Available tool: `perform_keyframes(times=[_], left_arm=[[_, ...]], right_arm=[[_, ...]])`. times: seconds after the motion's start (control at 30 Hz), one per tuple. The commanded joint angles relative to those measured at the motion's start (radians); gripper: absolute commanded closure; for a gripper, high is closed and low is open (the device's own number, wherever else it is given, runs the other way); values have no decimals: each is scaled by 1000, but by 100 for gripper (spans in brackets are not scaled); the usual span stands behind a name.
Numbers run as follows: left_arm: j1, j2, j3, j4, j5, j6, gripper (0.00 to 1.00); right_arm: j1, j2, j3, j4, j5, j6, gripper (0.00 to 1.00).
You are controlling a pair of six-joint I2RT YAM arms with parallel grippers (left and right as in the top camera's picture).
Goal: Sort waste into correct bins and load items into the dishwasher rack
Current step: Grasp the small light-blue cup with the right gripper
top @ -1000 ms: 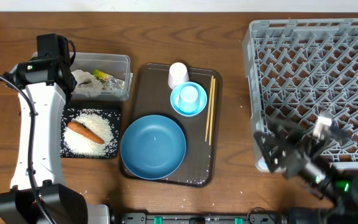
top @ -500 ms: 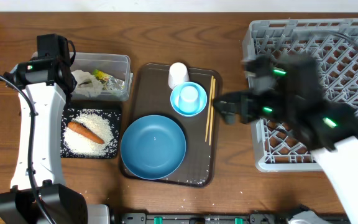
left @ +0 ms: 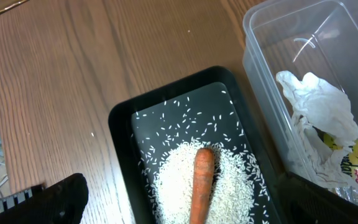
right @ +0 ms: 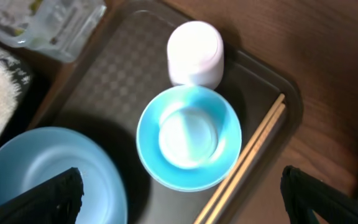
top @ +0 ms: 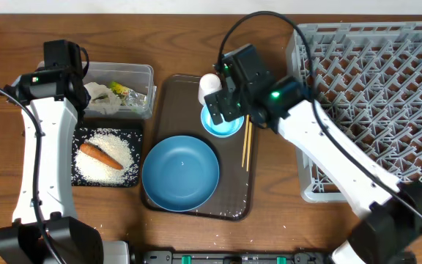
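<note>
the right pincer (top: pixel 223 105) hangs with its jaws spread wide and nothing in them, straight above the light-blue bowl (right: pixel 188 137). a paler round shape sits in the bowl; cup or floor, i can't tell. a white cup (right: pixel 194 53) stands just beside the bowl, chopsticks (right: pixel 247 162) lie along its other side, and the blue plate (top: pixel 180 172) is near, all on the brown tray (right: pixel 110 81). the grey rack (top: pixel 372 73) stands to the right. the left pincer (top: pixel 79 88), also wide open and holding nothing, hovers over the black tray (left: pixel 123 124) of rice (left: pixel 179 174) with a carrot (left: pixel 202 183) on it. the clear tub (left: pixel 291 56) alongside holds crumpled paper (left: pixel 319 109) and a yellow-green packet (left: pixel 356 162).
</note>
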Motion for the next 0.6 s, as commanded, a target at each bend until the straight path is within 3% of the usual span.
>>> perform_keyframes(times=[0.0,0.57], left_arm=[[1,3,1,-3,-23,-9,1],[1,3,1,-3,-23,-9,1]], right_arm=[[11,64,27,20,24,36,1],[14,245,27,61,-1,81,1]])
